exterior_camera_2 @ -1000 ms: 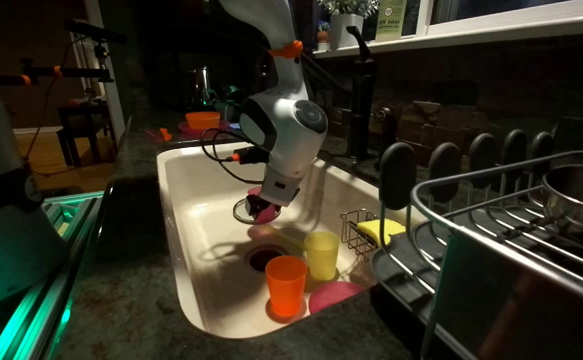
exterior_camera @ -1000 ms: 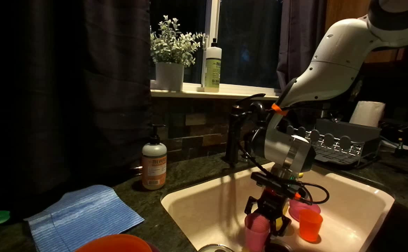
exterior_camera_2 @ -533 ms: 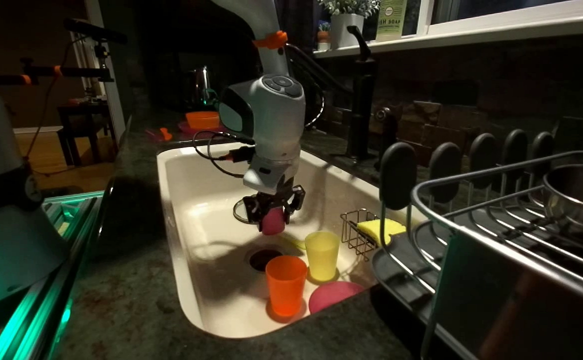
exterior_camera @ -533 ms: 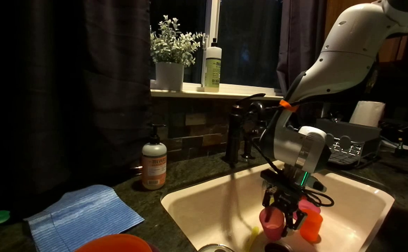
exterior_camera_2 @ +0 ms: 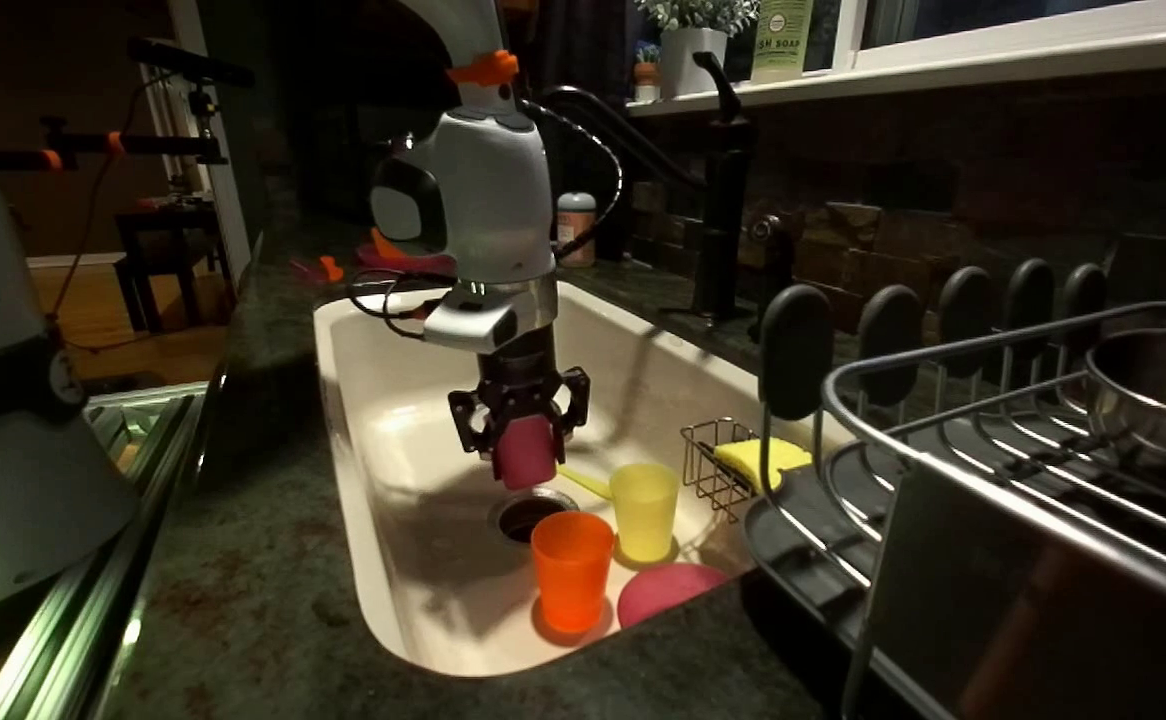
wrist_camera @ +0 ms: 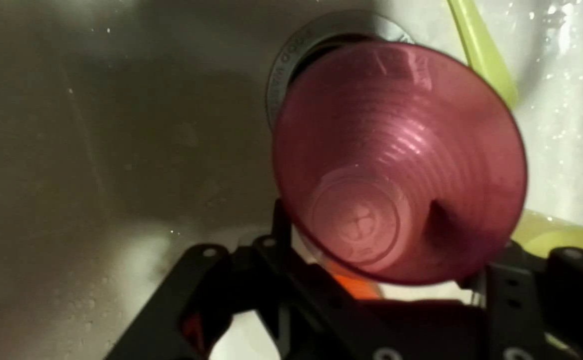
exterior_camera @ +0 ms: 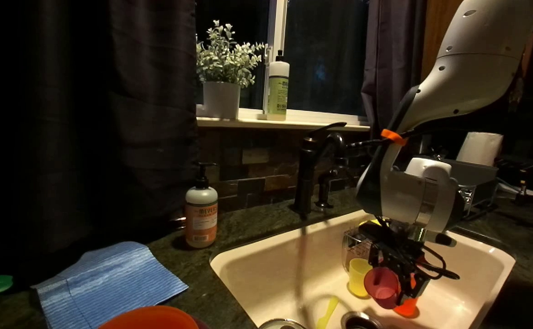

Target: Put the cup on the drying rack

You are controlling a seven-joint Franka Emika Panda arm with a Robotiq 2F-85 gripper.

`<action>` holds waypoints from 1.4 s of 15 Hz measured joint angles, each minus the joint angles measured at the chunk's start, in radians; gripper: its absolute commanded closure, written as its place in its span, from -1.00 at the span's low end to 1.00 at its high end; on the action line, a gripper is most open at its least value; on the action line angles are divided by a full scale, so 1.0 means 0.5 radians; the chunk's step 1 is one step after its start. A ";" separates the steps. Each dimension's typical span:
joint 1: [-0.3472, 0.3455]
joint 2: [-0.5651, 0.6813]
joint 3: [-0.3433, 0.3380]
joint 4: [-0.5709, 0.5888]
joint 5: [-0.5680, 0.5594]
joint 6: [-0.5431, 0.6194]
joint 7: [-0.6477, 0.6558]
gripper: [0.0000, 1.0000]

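The pink cup (exterior_camera: 381, 287) is held in the air over the sink, near the drain. It is tilted, and its open mouth faces the camera in the wrist view (wrist_camera: 401, 125). My gripper (exterior_camera_2: 529, 460) is shut around the cup (exterior_camera_2: 526, 450), with one finger on each side of it. In the wrist view the gripper's (wrist_camera: 381, 250) fingertips are partly hidden by the cup. The drying rack (exterior_camera_2: 795, 350) has grey upright prongs and stands on the counter beyond the sink's end. In an exterior view the arm partly hides the rack (exterior_camera: 479, 180).
An orange cup (exterior_camera_2: 573, 572), a yellow cup (exterior_camera_2: 645, 512), a pink dish (exterior_camera_2: 671, 592) and a yellow utensil (exterior_camera: 328, 311) are in the sink (exterior_camera_2: 345, 500). A wire caddy with a sponge (exterior_camera_2: 763, 460) hangs inside. A black faucet (exterior_camera_2: 723, 220) stands behind. A metal pot (exterior_camera_2: 1158, 390) sits in the rack.
My gripper has carried the cup along the sink toward the rack end, past the drain. The wrist has turned and the cup has tilted. The yellow cup and utensil have come into fuller view.
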 measured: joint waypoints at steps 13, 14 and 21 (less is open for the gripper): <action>0.548 -0.120 -0.367 -0.299 0.028 0.500 -0.012 0.11; 0.582 -0.123 -0.404 -0.296 0.041 0.517 -0.057 0.11; 0.794 -0.215 -0.578 -0.282 0.160 0.681 -0.485 0.11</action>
